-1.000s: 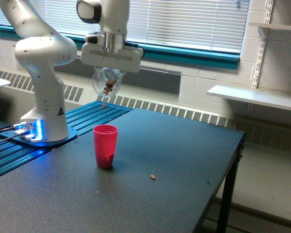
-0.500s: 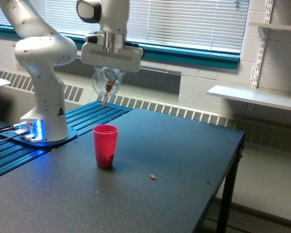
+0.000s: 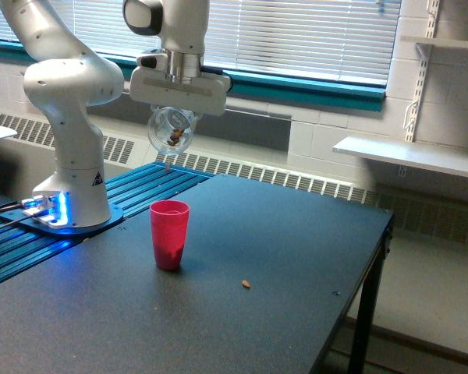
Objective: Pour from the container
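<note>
The container (image 3: 171, 129), a clear rounded cup with a few small brown pieces inside, hangs tipped well over under my gripper (image 3: 175, 111), which is shut on it. It is held high above the red cup (image 3: 169, 234), which stands upright on the dark table (image 3: 296, 257). A small brown piece (image 3: 167, 161) is in the air just below the container's mouth. Another brown piece (image 3: 246, 284) lies on the table to the exterior view's right of the red cup.
The arm's white base (image 3: 70, 202) stands on a blue ribbed plate at the exterior view's left. The table's edge (image 3: 359, 288) drops off at the right. A white shelf (image 3: 409, 156) juts from the wall behind.
The pile of brown pieces inside the container has shrunk over the second. Pieces have been dropping from its mouth toward the red cup. The arm has barely moved.
</note>
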